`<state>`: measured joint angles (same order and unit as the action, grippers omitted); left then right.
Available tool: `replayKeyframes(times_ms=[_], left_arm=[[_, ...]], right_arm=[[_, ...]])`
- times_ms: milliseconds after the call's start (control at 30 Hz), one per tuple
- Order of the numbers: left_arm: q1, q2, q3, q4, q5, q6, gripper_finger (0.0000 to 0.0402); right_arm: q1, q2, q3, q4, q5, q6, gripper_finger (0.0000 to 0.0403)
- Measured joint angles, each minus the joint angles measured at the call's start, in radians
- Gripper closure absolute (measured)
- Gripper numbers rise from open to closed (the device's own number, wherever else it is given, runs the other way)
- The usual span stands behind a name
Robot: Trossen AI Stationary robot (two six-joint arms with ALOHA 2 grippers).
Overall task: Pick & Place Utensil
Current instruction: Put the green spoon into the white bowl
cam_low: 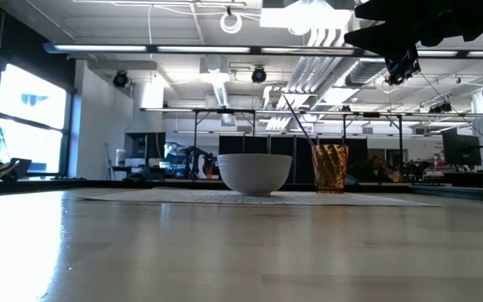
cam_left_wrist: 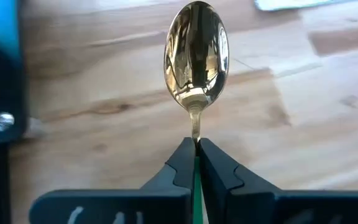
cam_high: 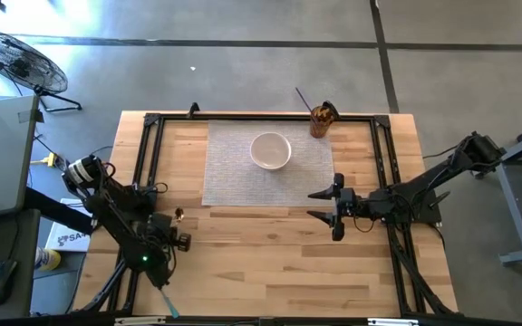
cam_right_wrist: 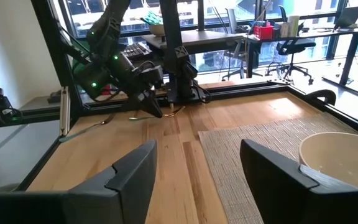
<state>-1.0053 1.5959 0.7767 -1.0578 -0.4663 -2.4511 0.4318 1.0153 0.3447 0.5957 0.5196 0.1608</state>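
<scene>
A gold spoon [cam_left_wrist: 196, 59] is held by my left gripper [cam_left_wrist: 196, 146], which is shut on it near the table's left side [cam_high: 178, 226]. In the high view the spoon [cam_high: 178, 215] shows as a small gold spot in front of the fingers. A white bowl [cam_high: 270, 150] stands on a grey placemat [cam_high: 234, 177]. My right gripper [cam_high: 320, 205] is open and hovers at the mat's right edge, apart from the bowl [cam_right_wrist: 340, 162]. My left gripper pinches the spoon's thin neck [cam_left_wrist: 196, 132], just behind its bowl, between the two fingertips [cam_left_wrist: 182, 158]. The fingers lie along the handle, and the spoon's bowl sticks out straight ahead of them over the wood. The rest of the handle shows between the fingers.
An amber glass [cam_high: 323, 119] with a dark stick in it stands at the mat's far right corner, seen beside the bowl [cam_low: 254, 172] as glass [cam_low: 329, 168] in the low view. A black frame [cam_high: 148, 163] borders the table. Bare wood [cam_high: 270, 263] lies toward the near edge.
</scene>
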Motion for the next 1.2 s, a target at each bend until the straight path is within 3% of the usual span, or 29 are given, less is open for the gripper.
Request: replayKeyframes(times_ms=[200,600,900,1200], left_arm=[[0.132,0.000,0.086,0.002,-0.012,0.277,0.0397],[0.546,0.000,0.356,0.163,-0.057,1.223,0.0397],[0.882,0.010,0.565,0.276,0.150,1.768,0.0397],[1.207,0.153,0.756,0.318,0.399,2.032,0.0397]], right_arm=[[0.000,0.000,0.000,0.000,0.001,0.017,0.0178],[0.001,0.063,0.000,-0.008,-0.055,0.018,0.0178],[0.001,0.238,0.001,0.061,-0.056,0.072,0.0178],[0.001,0.291,0.002,0.106,-0.055,0.107,0.0178]])
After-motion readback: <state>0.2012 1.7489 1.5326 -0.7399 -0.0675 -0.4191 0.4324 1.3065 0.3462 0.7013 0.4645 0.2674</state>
